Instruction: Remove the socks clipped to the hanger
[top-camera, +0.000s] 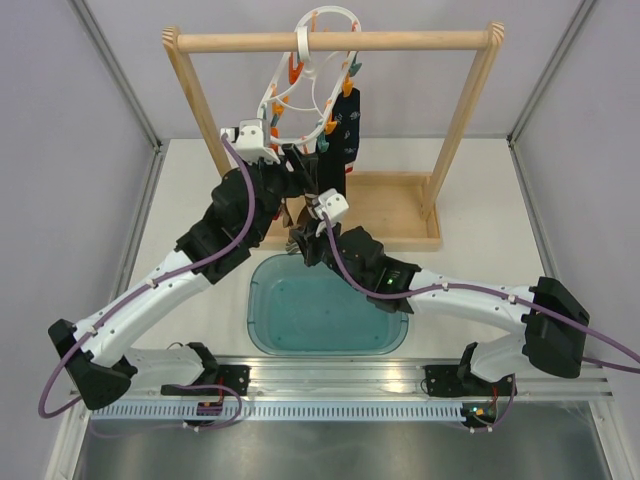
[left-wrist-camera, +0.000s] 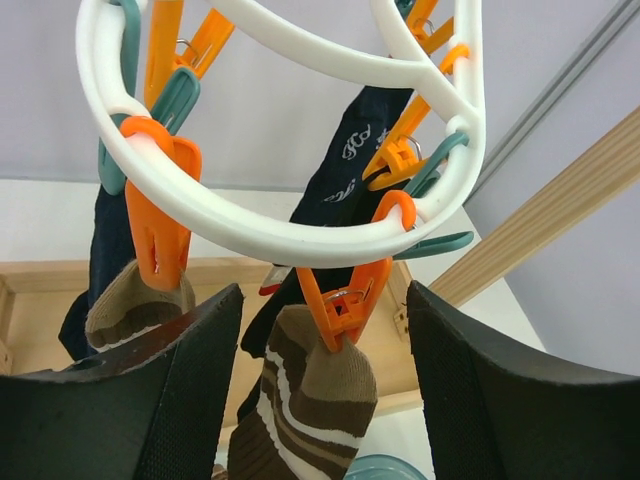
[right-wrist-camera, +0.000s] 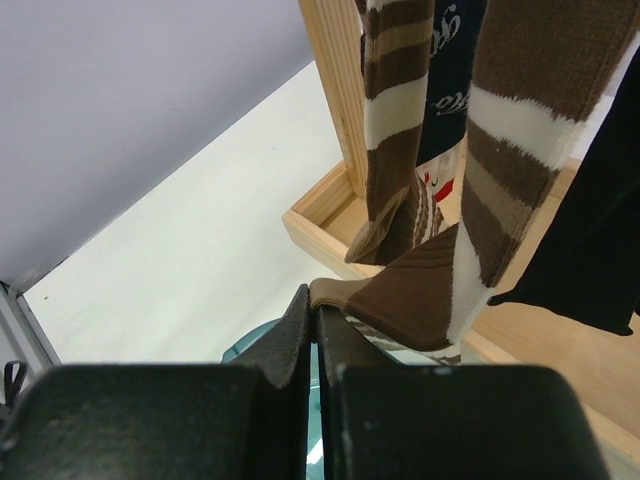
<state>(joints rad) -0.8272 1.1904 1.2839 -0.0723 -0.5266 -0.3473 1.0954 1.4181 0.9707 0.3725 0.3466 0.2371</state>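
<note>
Striped sock (left-wrist-camera: 310, 400) hangs by its cuff from an orange peg (left-wrist-camera: 345, 295) on the near bottom edge of the hanger (left-wrist-camera: 300, 235). The hanger is hooked on the wooden rail (top-camera: 330, 42) above the worktop (top-camera: 480, 190). A second striped sock (left-wrist-camera: 130, 305) is on the next peg to the left and a navy sock (left-wrist-camera: 350, 160) is behind. All three are clipped.

My left claw (left-wrist-camera: 322, 300): fingers apart, one each side of that peg, not touching it.
My right claw (right-wrist-camera: 315, 310): fingers together, clamped on the lower edge of a striped sock, heel end. Probably the same sock, but I can't confirm that from the wrist views.

My read of the step: left squeezes the peg open, right draws the sock down. To do it well:
- Left pads go on the peg's ends above the spring, not on the gripping end or the cuff. Otherwise I just pinch it tighter.
- The hanger swings free on its hook, so close square and slow with no sideways shove.
- Right holds light downward tension and pulls only once the peg gapes. An early tug tilts the ring.
- Pull straight down, clear of the neighbouring socks.

The teal tub (top-camera: 325, 305) below looks like the drop spot, but that's a guess.
</note>
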